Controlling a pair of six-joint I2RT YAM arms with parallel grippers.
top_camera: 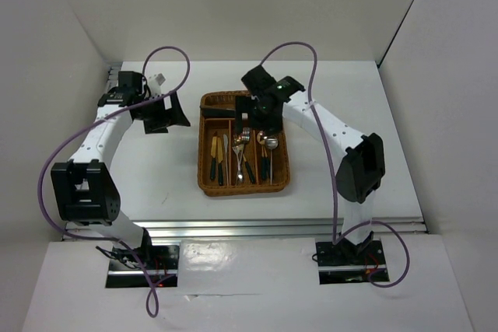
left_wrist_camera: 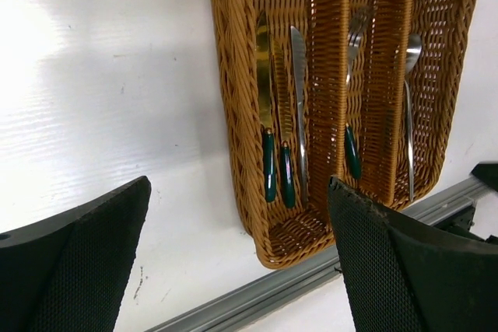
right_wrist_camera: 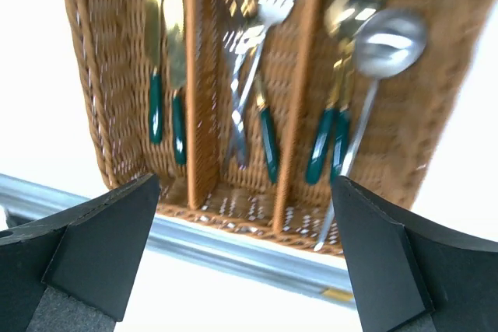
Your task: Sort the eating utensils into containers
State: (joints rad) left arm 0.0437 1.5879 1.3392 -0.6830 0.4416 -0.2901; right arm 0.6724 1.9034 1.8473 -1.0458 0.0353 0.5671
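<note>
Right wrist view: the right gripper [right_wrist_camera: 245,211] hangs empty, its two black padded fingers [right_wrist_camera: 97,250] spread wide in the lower corners of the frame. It hovers over the rectangular brown woven wicker tray [right_wrist_camera: 85,75], a pose that would suit dropping a piece in or reaching down for one. Inside the tray the cutlery is grouped by kind. Gold-bladed knives with dark green handles [right_wrist_camera: 156,75] lie in the slot at the left of the frame. Gold and silver forks [right_wrist_camera: 257,29] cross one another in the middle slot. Gold spoons [right_wrist_camera: 350,13] share the slot at the right of the frame with a long, all-silver round-bowled spoon [right_wrist_camera: 385,44]. All handles point toward the bottom of the frame, so each piece lies lengthwise along its slot. This view is blurred, so the forks cannot be counted. In the left wrist view the left gripper [left_wrist_camera: 240,215] is also wide open and holds nothing. It sits over the white table [left_wrist_camera: 93,75], beside the tray rather than above it. In the top view, the right gripper covers part of the crosswise slot in the upper part of the tray, and a dark flat item lies there beside it. Every utensil that shows is inside the tray.
</note>
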